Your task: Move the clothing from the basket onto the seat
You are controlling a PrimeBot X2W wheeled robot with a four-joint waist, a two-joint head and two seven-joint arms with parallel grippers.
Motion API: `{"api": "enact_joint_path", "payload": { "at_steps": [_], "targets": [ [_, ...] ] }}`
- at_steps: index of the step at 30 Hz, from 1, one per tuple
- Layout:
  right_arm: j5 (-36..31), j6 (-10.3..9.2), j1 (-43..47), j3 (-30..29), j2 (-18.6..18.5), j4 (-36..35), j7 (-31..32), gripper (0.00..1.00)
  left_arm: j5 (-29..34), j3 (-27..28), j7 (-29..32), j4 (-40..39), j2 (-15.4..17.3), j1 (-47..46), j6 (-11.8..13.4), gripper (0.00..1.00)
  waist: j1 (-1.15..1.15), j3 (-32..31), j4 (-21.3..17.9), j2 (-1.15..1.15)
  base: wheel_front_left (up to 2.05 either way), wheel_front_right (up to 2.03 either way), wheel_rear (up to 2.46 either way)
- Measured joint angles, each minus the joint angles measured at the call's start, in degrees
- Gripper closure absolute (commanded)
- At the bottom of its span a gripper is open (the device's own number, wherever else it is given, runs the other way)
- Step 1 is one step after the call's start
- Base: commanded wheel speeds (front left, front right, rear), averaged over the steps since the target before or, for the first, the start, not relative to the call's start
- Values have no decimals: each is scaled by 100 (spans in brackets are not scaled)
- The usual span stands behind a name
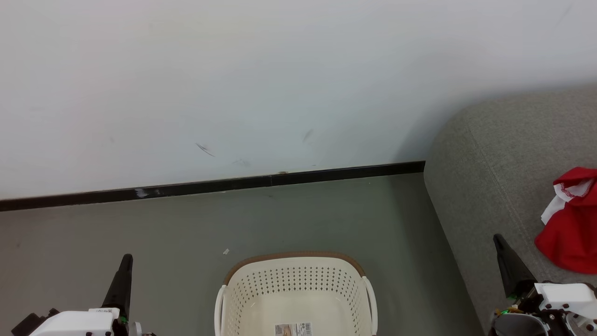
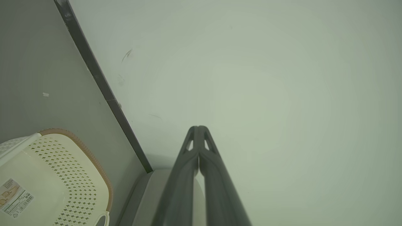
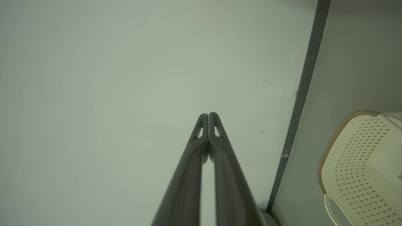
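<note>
1. Head view: the red and white clothing (image 1: 571,233) sits bunched up on the grey sofa (image 1: 489,186) at the right edge, well apart from the basket (image 1: 294,280). That's on the floor (image 1: 140,233) bottom centre, with a barcode sticker (image 1: 293,329) on its bottom. The left end effector (image 1: 127,259) is lower left, and the right end effector (image 1: 499,240) is lower right over the sofa's edge.
2. Left wrist view: fingers (image 2: 180,179) pressed together, so closed, nothing in them, aimed at the wall (image 2: 282,78). Basket's off to the lower left.
3. Right wrist view: same deal, closed and empty, pointing at the wall. Basket's at the right edge, near the dark baseboard (image 3: 301,94).
</note>
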Motion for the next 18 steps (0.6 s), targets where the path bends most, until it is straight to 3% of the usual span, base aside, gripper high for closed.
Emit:
{"api": "enact_joint_path", "payload": {
  "at_steps": [18],
  "targets": [
    [-5, 0, -1, -14, 5, 2, 40, 100, 0, -1, 0, -11, 0, 0, 0, 100, 0, 0, 0, 0, 0, 0, 0]
  ]
}}
